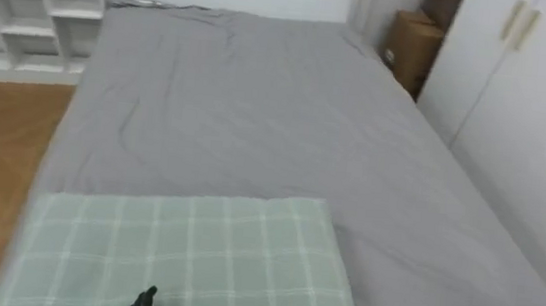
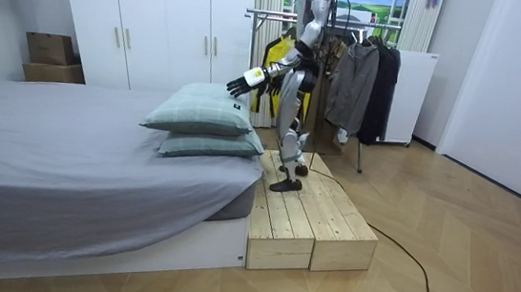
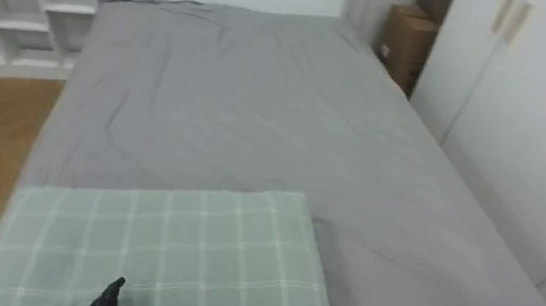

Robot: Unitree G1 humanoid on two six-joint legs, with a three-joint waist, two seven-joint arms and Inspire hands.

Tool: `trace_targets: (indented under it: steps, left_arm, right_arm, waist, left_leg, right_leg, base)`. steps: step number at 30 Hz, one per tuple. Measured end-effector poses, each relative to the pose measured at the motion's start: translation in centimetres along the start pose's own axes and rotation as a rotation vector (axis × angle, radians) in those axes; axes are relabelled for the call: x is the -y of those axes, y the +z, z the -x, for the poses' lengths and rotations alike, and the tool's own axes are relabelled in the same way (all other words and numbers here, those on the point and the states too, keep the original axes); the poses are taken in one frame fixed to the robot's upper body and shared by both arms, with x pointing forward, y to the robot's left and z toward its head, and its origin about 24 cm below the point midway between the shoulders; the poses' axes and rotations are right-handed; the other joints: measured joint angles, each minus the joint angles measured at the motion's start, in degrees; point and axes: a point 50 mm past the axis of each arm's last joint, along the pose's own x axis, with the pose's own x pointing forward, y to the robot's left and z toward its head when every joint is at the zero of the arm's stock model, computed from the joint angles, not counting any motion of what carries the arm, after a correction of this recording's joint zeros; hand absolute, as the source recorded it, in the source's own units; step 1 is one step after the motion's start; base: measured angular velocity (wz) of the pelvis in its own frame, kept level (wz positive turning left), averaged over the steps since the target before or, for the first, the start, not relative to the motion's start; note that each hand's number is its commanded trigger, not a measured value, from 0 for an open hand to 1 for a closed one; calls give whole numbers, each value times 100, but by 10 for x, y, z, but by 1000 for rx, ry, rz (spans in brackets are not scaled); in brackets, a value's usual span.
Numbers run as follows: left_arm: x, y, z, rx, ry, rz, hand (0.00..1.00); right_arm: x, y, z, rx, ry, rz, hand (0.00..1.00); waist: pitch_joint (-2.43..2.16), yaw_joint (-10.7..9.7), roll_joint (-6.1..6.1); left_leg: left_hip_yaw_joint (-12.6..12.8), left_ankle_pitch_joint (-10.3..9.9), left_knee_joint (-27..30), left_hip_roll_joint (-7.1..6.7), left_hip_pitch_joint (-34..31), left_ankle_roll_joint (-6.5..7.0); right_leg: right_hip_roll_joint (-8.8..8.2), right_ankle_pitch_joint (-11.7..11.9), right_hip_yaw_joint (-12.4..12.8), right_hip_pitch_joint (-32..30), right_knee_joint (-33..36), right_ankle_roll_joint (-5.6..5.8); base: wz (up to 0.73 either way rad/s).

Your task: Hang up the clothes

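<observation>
Grey bed (image 2: 69, 147) at the room view's left, w/ two green checked pillows (image 2: 201, 113) stacked at its end. The robot stands on a wooden platform (image 2: 302, 217) just beside them, facing the bed. Its left hand (image 2: 240, 84) hangs over the top pillow, fingers straight & spread, holding nothing. The clothes (image 2: 355, 78) (grey, black, yellow pieces) hang on the rack (image 2: 264, 14) behind the robot, well apart from this hand.
</observation>
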Motion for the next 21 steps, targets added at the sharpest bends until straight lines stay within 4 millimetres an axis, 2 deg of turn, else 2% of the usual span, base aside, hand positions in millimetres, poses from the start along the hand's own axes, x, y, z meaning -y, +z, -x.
trace_targets:
  steps: [1, 2, 3, 4, 5, 6, 7, 8, 9, 11, 12, 13, 16, 20, 21]
  left_arm:
    - [0, 2, -1, 6, -1, -1, 0]
    - [1, 3, -1, 12, -4, -4, 0]
    - [0, 5, -3, 16, 2, 3, 0]
    - [-1, 6, -4, 18, 8, 10, 0]
    - [-2, 6, -4, 14, 13, 16, 0]
    - [-4, 4, -5, 6, 21, 24, 0]
    - [-4, 1, -3, -7, 19, 35, 0]
    - [-4, 1, -2, -6, 18, 36, 0]
    - [-4, 0, -3, -10, 21, 43, 0]
    - [-4, -2, -2, -25, 19, 49, 0]
    - [-2, -5, -1, -44, 16, 61, 0]
    - [-1, -11, 2, -67, 9, 61, 0]
    - [3, -26, 13, -142, 1, 76, 0]
    - [5, -39, 22, -207, -2, 75, 0]
    - [6, -45, 27, -234, -2, 79, 0]
  right_arm:
    - [-3, 2, 0, 4, 3, -3, 0]
    - [-4, 3, 0, 7, 3, -5, 0]
    - [-7, 5, -1, 12, 3, -8, 0]
    - [-9, 9, -1, 19, 8, -6, 0]
    - [-10, 11, -2, 25, 10, -2, 0]
    - [-11, 14, -2, 33, 12, 3, 0]
    - [-12, 12, -2, 25, 7, 11, 0]
    - [-12, 12, -2, 23, 5, 16, 0]
    - [-11, 19, -3, 39, 4, 34, 0]
    - [-11, 26, -4, 61, 5, 48, 0]
    - [-11, 26, -4, 58, 6, 52, 0]
    - [-12, 22, -4, 45, 9, 51, 0]
    - [-11, 17, -3, 21, 16, 42, 0]
    - [-10, 11, -2, 7, 16, 38, 0]
    - [-9, 7, -1, -3, 14, 32, 0]
  waist:
    - [21, -2, 22]
    - [31, -6, 37]
    - [53, 7, 69]
    - [63, 28, 67]
    - [74, 33, 77]
    - [80, 39, 61]
    - [40, -8, 65]
    - [11, 39, 53]
    - [29, 106, 90]
    - [46, 124, 130]
    - [54, 166, 145]
    - [55, 183, 145]
    - [56, 228, 158]
    - [46, 225, 174]
    - [32, 222, 170]
  left_leg:
    - [-221, 12, 2, -85, -5, 21]
    - [-329, 18, 2, -118, -5, 32]
    - [-565, 44, -31, -197, -5, 43]
    - [-703, 70, -59, -221, -5, 31]
    - [-778, 83, -69, -226, -3, 13]
    - [-916, 113, -89, -286, 9, -25]
    - [-1043, 155, -84, -307, -3, -56]
    - [-1017, 159, -107, -309, -5, -62]
    - [-1008, 149, -101, -329, -70, -85]
    - [-995, 186, -201, -319, -69, -126]
    - [-840, 199, -229, -269, -52, -129]
    - [-721, 204, -274, -233, 18, -127]
    - [-688, 204, -453, -195, 206, -128]
    - [-718, 217, -637, -266, 303, -146]
    - [-724, 228, -753, -284, 407, -154]
  right_leg:
    - [16, -8, 200, -19, 82, 12]
    - [31, -14, 308, -20, 92, 21]
    - [120, -48, 659, -35, 23, 66]
    - [278, -80, 1043, -125, -225, 54]
    - [352, -58, 1202, -203, -377, 40]
    - [444, 202, 1399, -389, -697, 46]
    - [459, 357, 1384, -412, -661, -46]
    - [458, 338, 1342, -382, -718, -63]
    - [485, 292, 1235, -279, -852, -118]
    - [538, 307, 1172, -236, -944, -133]
    - [542, 313, 1177, -205, -948, -142]
    - [542, 312, 1164, -141, -946, -142]
    - [537, 307, 1175, -40, -997, -136]
    - [521, 307, 1171, 8, -1077, -136]
    - [508, 307, 1171, 90, -1154, -136]
  base:
    - [96]
    - [92]
    - [81]
    - [75]
    - [70]
    - [86]
    - [76]
    - [49]
    - [21]
    - [27]
    - [23]
    - [16]
    - [1]
    - [0]
    - [0]
